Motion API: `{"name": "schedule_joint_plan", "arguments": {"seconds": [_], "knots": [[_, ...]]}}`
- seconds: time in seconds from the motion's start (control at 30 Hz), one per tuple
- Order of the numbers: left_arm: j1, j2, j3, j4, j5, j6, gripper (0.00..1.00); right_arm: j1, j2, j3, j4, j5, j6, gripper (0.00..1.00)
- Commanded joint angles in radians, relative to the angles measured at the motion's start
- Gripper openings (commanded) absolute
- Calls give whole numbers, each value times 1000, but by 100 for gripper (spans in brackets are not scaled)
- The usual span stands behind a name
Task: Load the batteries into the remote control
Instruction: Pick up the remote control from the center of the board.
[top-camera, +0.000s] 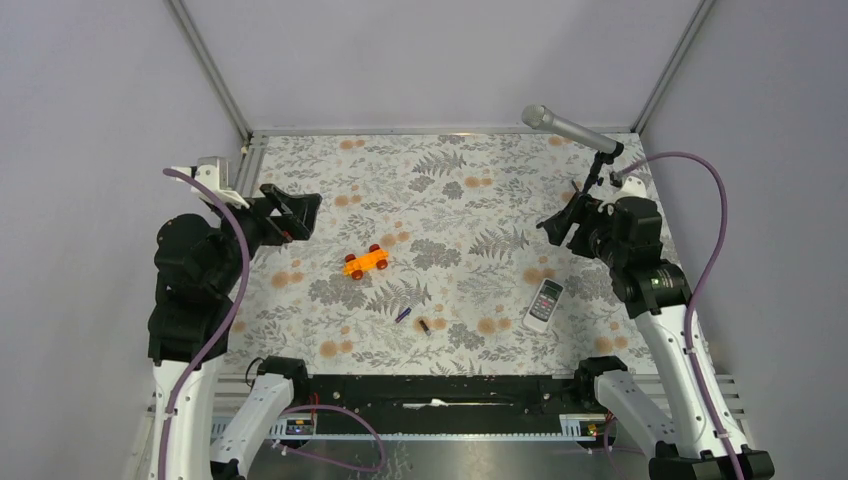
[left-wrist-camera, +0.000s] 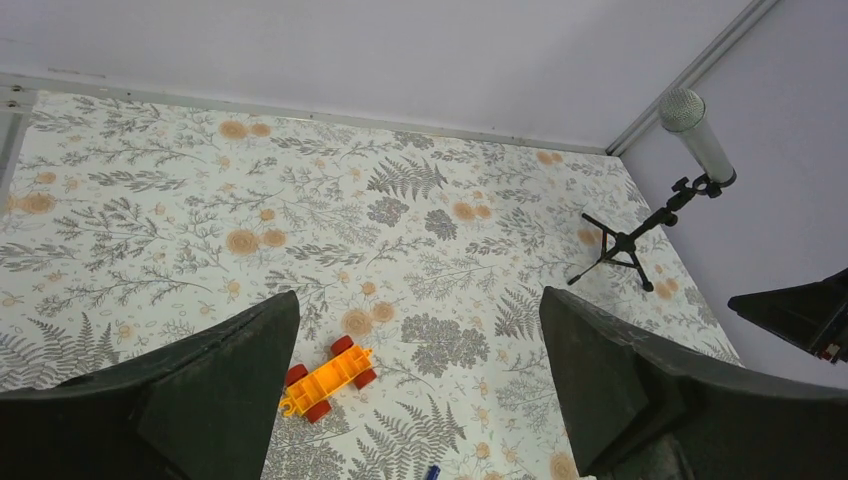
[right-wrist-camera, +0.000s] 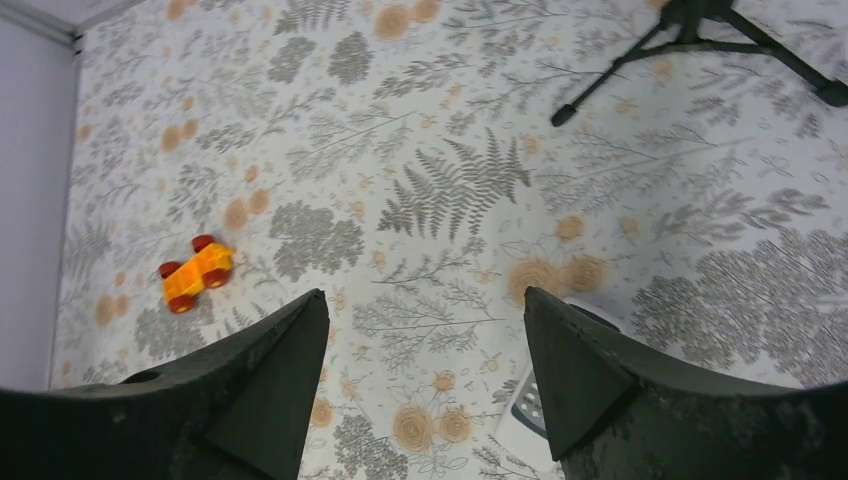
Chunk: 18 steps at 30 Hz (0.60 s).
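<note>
The right tool (right-wrist-camera: 425, 300) hangs wide apart above the fern-printed worktop (right-wrist-camera: 450, 200). A corner of the remote control (right-wrist-camera: 527, 410) peeks out below; an orange toy car (right-wrist-camera: 197, 272) lies left, tripod legs (right-wrist-camera: 700, 30) upper right.

The desk (top-camera: 450, 190) shows a pale cloth printed with grey ferns and orange blooms. The toy car (top-camera: 366, 262) is orange with red wheels. One battery (top-camera: 402, 314) is blue-purple, the second battery (top-camera: 424, 325) dark. The remote control (top-camera: 544, 304) is white-grey.
</note>
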Motion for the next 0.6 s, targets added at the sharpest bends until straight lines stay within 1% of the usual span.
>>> {"name": "schedule_joint_plan", "arguments": {"seconds": [0.0,0.1,0.2,0.33,0.37,0.4,0.43,0.47,0.57], "knots": [[1,-11,-5,40,-52,-20,99,1,-22,-26,-64,171,53,78],[1,-13,-2,37,-46,-20,99,1,-15,-43,-134,262,105,77],[-1,-4,-3,34,29,-4,99,1,2,-64,-187,327,156,77],[-6,6,2,39,126,8,99,1,44,-74,-249,284,205,78],[-9,5,5,41,140,14,99,1,55,-79,-262,282,216,80],[-13,4,8,41,153,20,99,1,66,-91,-270,281,223,85],[-16,4,9,41,154,23,99,1,79,-106,-275,287,237,96],[-19,2,12,41,152,26,99,1,89,-122,-275,295,253,99],[-26,-4,-1,51,132,33,99,2,102,-197,-238,317,309,100]]}}
